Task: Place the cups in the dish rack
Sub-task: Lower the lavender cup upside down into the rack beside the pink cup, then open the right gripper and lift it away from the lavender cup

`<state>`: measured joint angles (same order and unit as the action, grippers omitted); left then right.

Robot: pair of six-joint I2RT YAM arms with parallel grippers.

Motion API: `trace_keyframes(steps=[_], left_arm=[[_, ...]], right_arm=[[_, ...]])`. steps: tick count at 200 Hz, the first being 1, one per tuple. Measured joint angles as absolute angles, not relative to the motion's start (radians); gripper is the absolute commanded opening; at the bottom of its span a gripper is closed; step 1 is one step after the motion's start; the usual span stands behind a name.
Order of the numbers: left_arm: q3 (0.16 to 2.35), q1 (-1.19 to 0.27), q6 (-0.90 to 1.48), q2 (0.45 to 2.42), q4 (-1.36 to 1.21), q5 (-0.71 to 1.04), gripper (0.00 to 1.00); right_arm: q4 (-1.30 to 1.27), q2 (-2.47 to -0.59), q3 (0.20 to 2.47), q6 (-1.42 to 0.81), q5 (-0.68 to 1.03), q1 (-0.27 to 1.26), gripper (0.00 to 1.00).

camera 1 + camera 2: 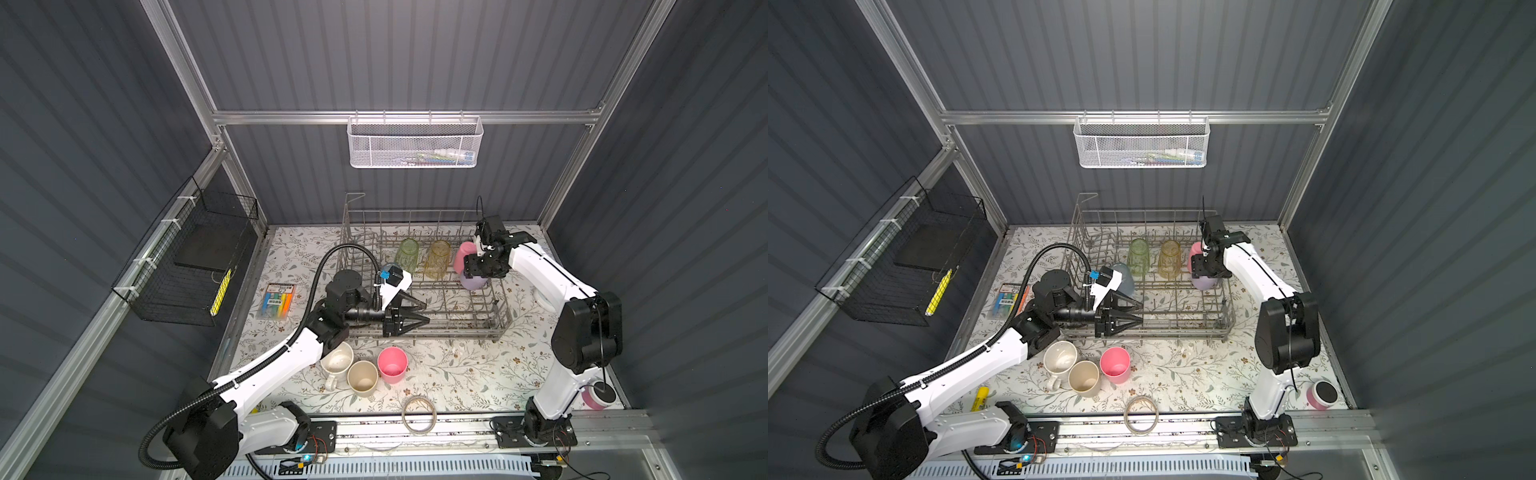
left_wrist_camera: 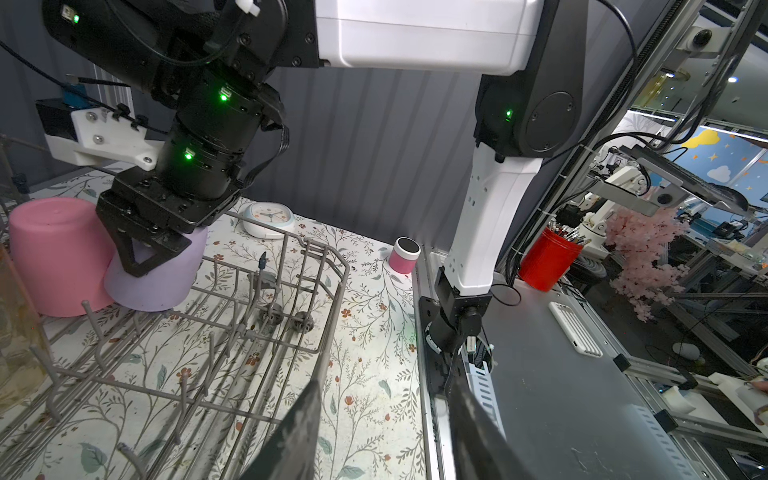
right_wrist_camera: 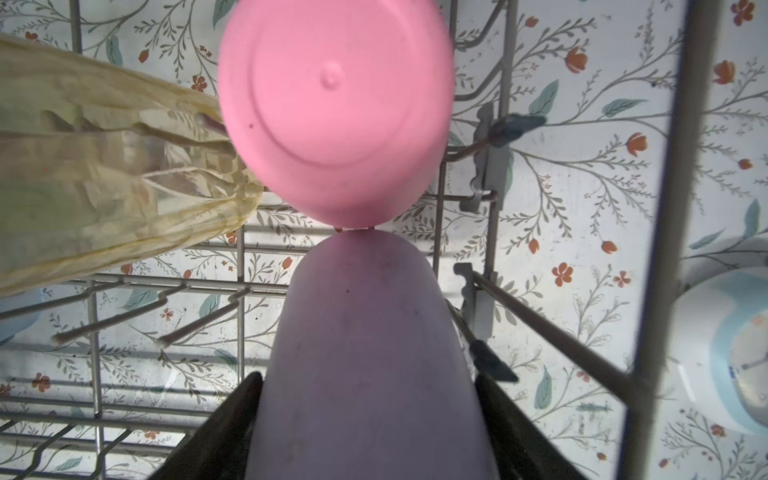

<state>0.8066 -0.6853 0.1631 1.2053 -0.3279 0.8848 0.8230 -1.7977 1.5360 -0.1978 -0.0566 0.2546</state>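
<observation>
The grey wire dish rack (image 1: 465, 328) holds upturned green (image 1: 406, 254), amber (image 1: 438, 259) and pink (image 1: 463, 255) cups in its back row. A blue tumbler (image 1: 1126, 278) shows partly behind my left wrist. My right gripper (image 3: 368, 379) is shut on the upturned lilac cup (image 3: 361, 332), which touches the pink cup (image 3: 332, 108) at the rack's right end. My left gripper (image 1: 426, 313) hangs open and empty over the rack's front left. A white mug (image 1: 337, 361), a beige cup (image 1: 363, 376) and a pink cup (image 1: 392, 364) stand upright on the table before the rack.
A tape ring (image 1: 419, 415) lies at the front edge. A squat pink round thing (image 1: 598, 397) sits front right and a marker pack (image 1: 276, 301) left of the rack. A white clock (image 2: 269, 219) lies right of the rack. A black wire basket (image 1: 187, 266) hangs left.
</observation>
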Motion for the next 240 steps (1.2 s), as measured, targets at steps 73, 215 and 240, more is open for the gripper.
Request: trace_keyframes(steps=[73, 215, 240], left_arm=[[0.806, -0.685, 0.163, 1.205, -0.328, 0.885, 0.49], [0.806, -0.679, 0.159, 1.205, -0.324, 0.882, 0.49], [0.806, -0.679, 0.159, 1.205, -0.32, 0.882, 0.49]], right_arm=[[0.827, -1.824, 1.538, -0.198, -0.068, 0.27, 0.79], [0.82, -1.857, 1.539, -0.206, -0.071, 0.286, 0.88], [0.822, -1.842, 1.538, -0.208, -0.074, 0.288, 0.89]])
